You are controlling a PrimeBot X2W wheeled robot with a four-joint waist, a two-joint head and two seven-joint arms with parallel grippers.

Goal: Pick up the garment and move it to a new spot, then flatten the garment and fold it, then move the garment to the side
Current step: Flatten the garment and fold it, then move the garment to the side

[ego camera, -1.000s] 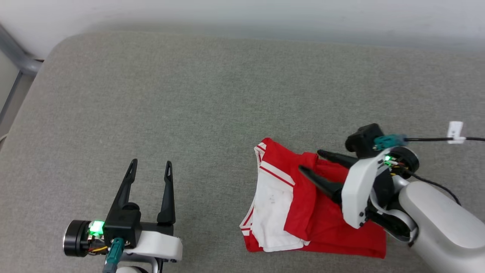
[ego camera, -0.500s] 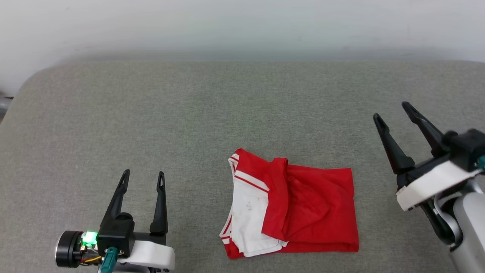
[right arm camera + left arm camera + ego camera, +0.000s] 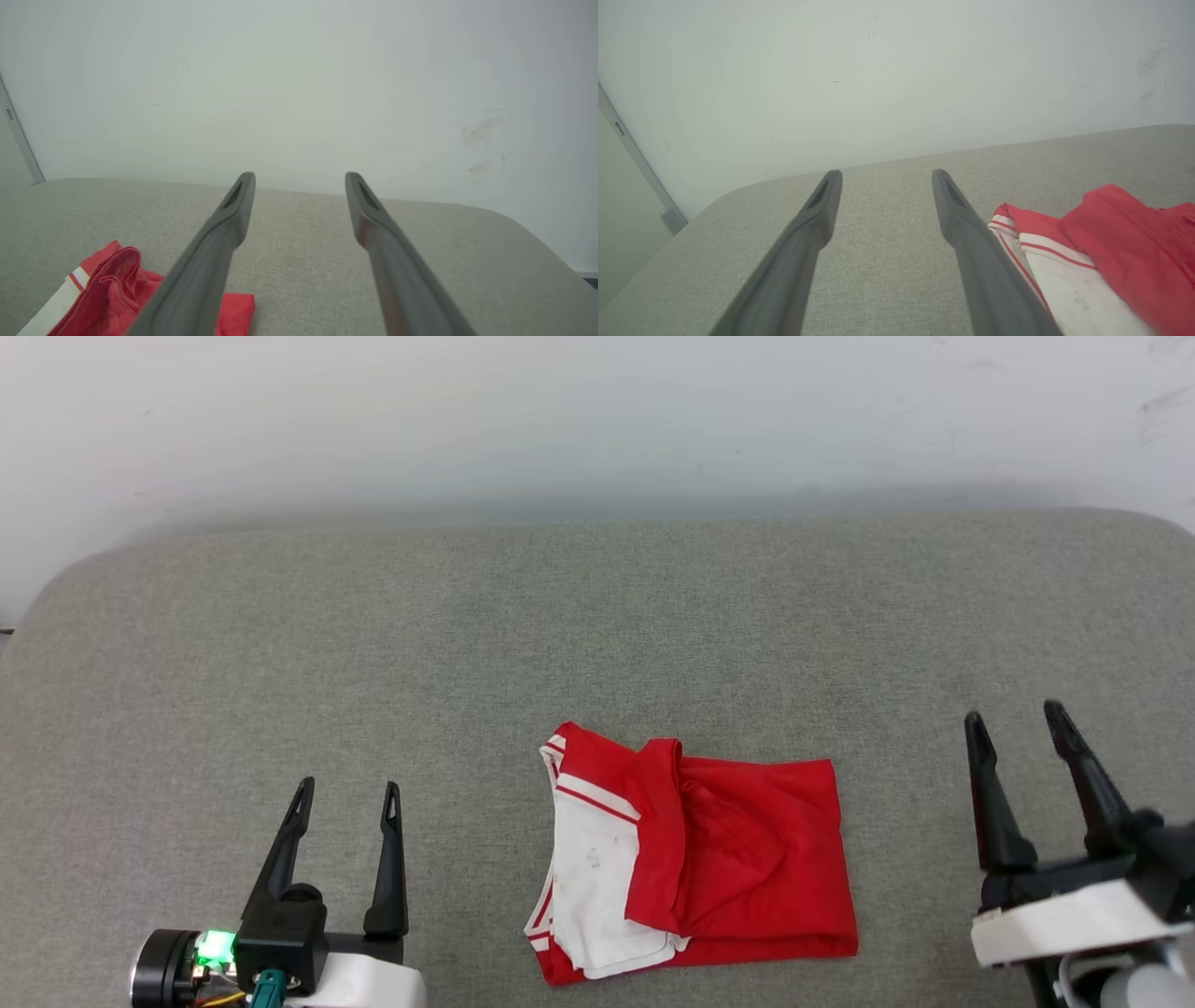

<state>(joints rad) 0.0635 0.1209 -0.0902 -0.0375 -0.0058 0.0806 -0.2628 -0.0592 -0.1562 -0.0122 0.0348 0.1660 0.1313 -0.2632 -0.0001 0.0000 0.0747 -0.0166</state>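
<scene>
The red sports jersey with a white panel and red-and-white striped trim (image 3: 747,859) is lying folded into a compact packet on the grey fabric-covered surface (image 3: 560,616), its slightly longer axis running left to right. It is sitting between the two grippers and touching neither. The right gripper (image 3: 1014,713) is standing beside the red edge, marginally the nearer. The left gripper (image 3: 348,787) is facing the white side. Both are holding their dark fingers spread wide, gripping nothing and pointing toward the pale wall (image 3: 597,411). Nothing is lying in either path.
</scene>
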